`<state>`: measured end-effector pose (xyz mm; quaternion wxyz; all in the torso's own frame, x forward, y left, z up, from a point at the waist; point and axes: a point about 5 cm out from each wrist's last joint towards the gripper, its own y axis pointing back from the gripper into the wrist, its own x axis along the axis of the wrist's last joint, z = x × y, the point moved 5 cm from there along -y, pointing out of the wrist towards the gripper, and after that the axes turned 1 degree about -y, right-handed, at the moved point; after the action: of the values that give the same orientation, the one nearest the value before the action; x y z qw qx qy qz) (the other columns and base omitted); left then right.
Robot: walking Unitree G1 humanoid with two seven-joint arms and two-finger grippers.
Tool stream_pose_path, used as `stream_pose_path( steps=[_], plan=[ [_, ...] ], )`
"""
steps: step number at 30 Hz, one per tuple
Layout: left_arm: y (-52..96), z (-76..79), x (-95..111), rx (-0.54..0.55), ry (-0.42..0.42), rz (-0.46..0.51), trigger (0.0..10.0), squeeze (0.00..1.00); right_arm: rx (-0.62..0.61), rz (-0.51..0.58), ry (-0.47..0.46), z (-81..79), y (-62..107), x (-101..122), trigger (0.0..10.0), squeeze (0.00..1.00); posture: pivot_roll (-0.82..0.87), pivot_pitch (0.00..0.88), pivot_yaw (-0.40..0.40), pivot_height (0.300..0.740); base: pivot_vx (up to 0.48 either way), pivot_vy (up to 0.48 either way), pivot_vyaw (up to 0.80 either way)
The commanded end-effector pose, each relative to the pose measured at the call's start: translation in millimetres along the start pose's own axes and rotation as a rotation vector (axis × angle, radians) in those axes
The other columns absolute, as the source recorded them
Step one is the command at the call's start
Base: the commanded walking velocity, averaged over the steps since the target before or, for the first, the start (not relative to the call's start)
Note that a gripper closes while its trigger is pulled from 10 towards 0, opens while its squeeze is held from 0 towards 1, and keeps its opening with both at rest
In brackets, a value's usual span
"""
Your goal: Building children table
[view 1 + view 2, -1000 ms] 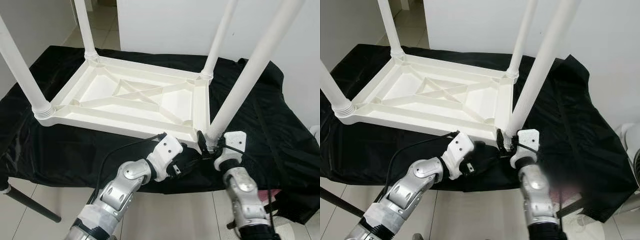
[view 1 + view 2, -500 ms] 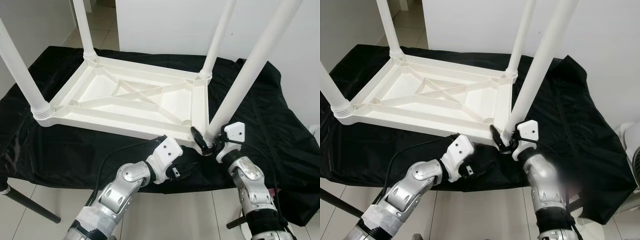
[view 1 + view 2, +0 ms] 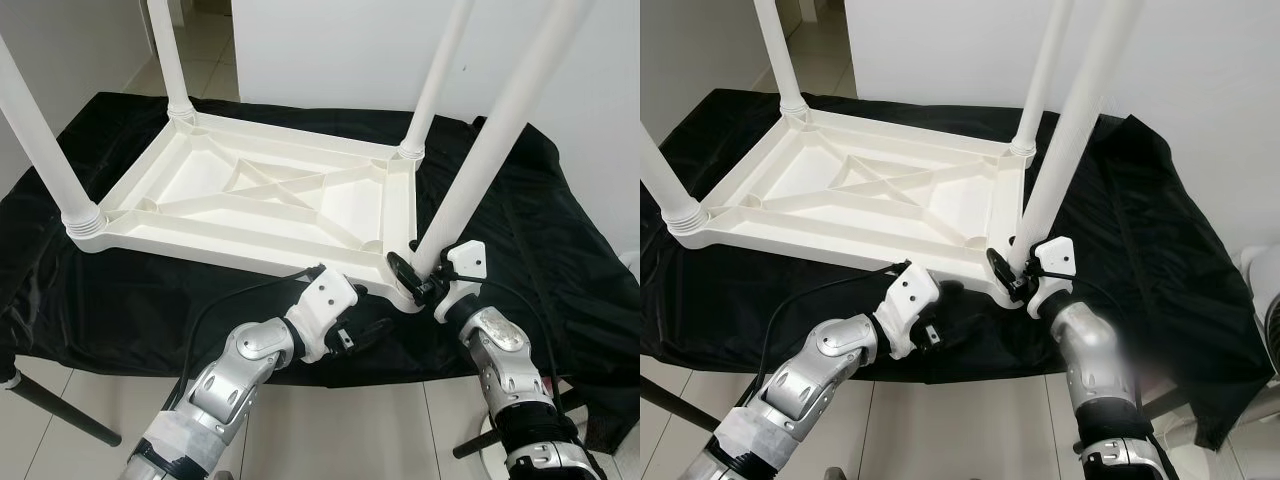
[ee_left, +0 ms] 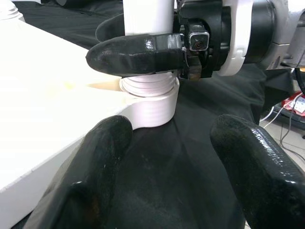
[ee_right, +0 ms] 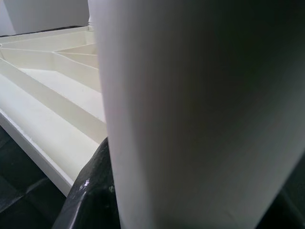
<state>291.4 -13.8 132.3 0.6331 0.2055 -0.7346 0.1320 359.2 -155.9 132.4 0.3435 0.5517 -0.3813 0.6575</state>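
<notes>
The white plastic children's tabletop lies upside down on black cloth. At its near right corner, the right gripper pinches the white tubular leg, probably to seat it; the left gripper waits spread beside that corner.

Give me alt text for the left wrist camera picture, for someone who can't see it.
The right gripper clamps its black jaws around a white table leg just above the threaded collar where it enters the corner of the upturned white tabletop. The left gripper waits open in the foreground over black cloth.
</notes>
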Motion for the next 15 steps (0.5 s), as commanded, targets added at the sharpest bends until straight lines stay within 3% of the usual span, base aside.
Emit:
stream_pose_path(
  steps=[1, 5, 6, 10, 15],
  plan=[
    [0.1, 7.8, 1, -0.070, 0.001, -0.001, 10.0, 0.00, 0.013, -0.038, -0.010, -1.0, 3.8, -11, 0.0, 0.00, 0.01, 0.064, -0.059, 0.740, 0.000, 0.000, 0.00],
    [0.1, 7.4, 1, -0.069, 0.001, -0.001, 10.0, 0.00, -0.001, -0.033, -0.021, 0.6, 4.5, -10, 0.0, 0.00, 0.01, 0.064, -0.059, 0.740, 0.000, 0.000, 0.00],
    [0.0, 7.0, 1, -0.068, 0.002, -0.002, 10.0, 0.00, -0.020, -0.028, -0.040, 2.3, 4.8, -10, 10.0, 0.00, 0.00, 0.067, -0.058, 0.740, 0.000, 0.000, 0.00],
    [-0.9, 6.4, 2, -0.069, 0.004, -0.006, 10.0, 0.00, -0.135, -0.049, -0.109, 11.8, 3.2, -13, 10.0, 0.00, 0.00, 0.069, -0.055, 0.740, 0.000, 0.000, 0.00],
    [-0.7, 6.4, 2, -0.070, 0.004, -0.007, 10.0, 0.00, -0.198, -0.041, -0.116, 12.1, 1.1, -10, 10.0, 0.00, 0.00, 0.072, -0.051, 0.740, 0.000, 0.000, 0.00]
  ],
)
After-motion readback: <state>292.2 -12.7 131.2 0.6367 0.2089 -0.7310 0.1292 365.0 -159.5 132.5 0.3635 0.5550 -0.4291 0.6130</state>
